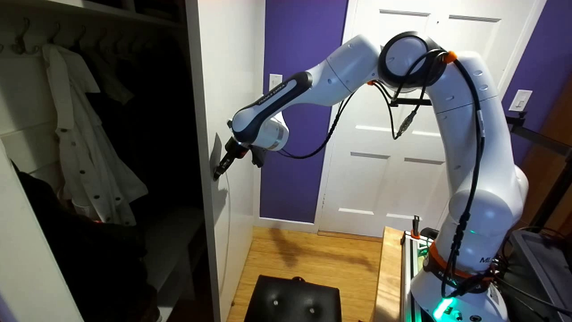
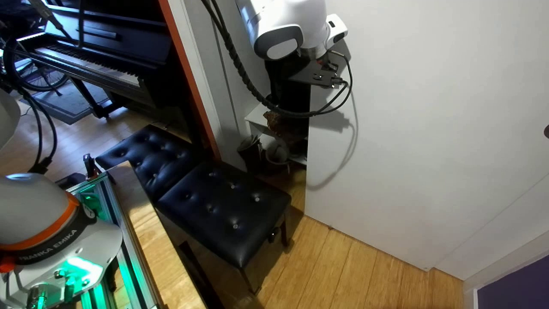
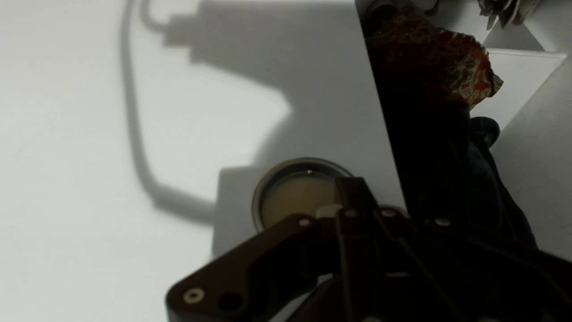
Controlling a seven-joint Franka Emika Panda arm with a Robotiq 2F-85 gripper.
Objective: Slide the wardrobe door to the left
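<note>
The wardrobe door is a tall plain white panel in both exterior views. It also fills the left of the wrist view. Its round recessed pull has a metal rim and brownish floor, close to the door's edge. My gripper points down at the door, its tips at the pull. In the wrist view the dark gripper has its fingers together, overlapping the pull's right side and hiding part of it. Nothing shows held between them. Whether the tips touch the recess wall I cannot tell.
The dark closet opening with a white coat lies beside the door's edge. A black padded bench stands on the wooden floor below the arm. A panelled room door is behind. A dark round spot shows farther along the white panel.
</note>
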